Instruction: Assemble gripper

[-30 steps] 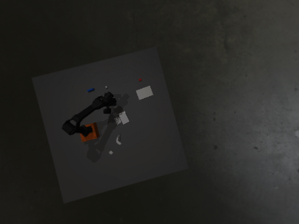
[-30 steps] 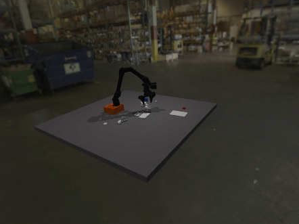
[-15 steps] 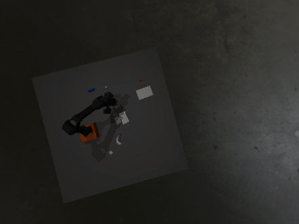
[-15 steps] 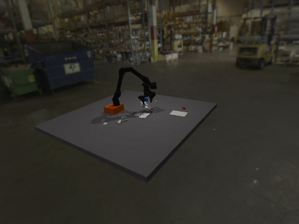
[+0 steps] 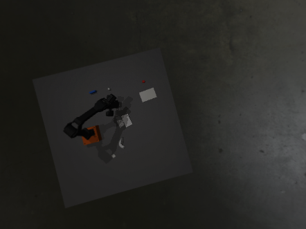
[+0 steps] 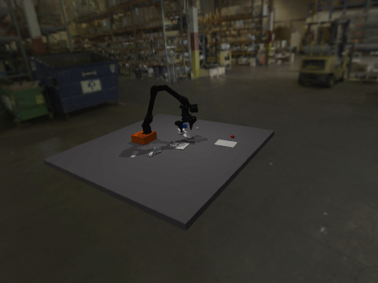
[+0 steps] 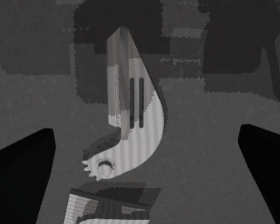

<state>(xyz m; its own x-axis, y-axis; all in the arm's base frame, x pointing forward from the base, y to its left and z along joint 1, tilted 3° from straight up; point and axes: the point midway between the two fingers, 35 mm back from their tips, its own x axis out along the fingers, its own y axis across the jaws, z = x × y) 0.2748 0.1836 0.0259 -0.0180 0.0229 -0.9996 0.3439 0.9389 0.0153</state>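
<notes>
From above, I see the gripper (image 5: 114,101) (image 6: 186,128) (image 7: 151,136) reaching out over the table (image 5: 149,147) (image 6: 171,181), hiding what lies right under it. A second, curved jaw (image 5: 122,143) (image 6: 154,152) lies apart, nearer the orange base (image 6: 144,138). Two pale plates lie flat, a near one (image 5: 128,121) (image 6: 183,146) and a far one (image 5: 148,95) (image 6: 226,144); I can't tell which is the housing.

From the side, the fingers point down over small pale parts, too small for me to tell apart.

In the wrist view, the toothed jaw (image 7: 150,115) lies between the widely spread fingers, which have hold of nothing. A boxy part (image 7: 107,209) shows beside its toothed end.

I'd say picking up this first jaw is the step in hand. Next, the fingers need to come down astride it and close squarely, before any pin or meshing.
</notes>
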